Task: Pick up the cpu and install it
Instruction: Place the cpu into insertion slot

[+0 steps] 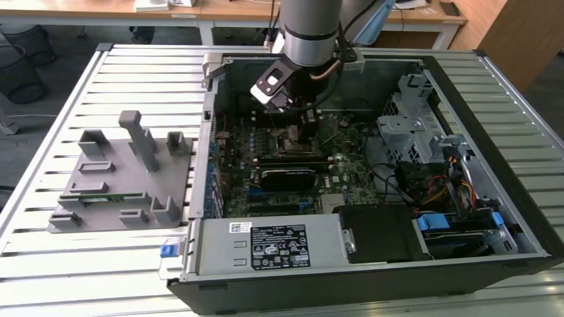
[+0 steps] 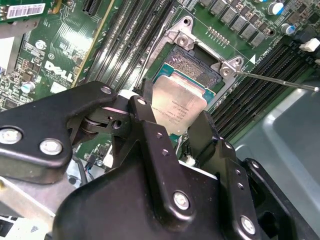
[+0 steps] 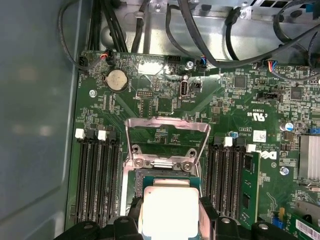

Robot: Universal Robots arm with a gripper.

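Cpu [image 2: 180, 100] in end effector [image 2: 175, 119], over socket [image 2: 194, 62]

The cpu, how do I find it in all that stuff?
Look inside the open computer case, at the green motherboard. Held in the black gripper, over the socket, is the cpu: the only flat, silvery square there.

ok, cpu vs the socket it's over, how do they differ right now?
The cpu has a plain silvery top; the socket is a dark grainy field in a screwed metal frame. The cpu sits between the fingers of the gripper; the socket is fixed to the green board. The cpu covers only part of the socket. Both are squarish, edges roughly parallel.
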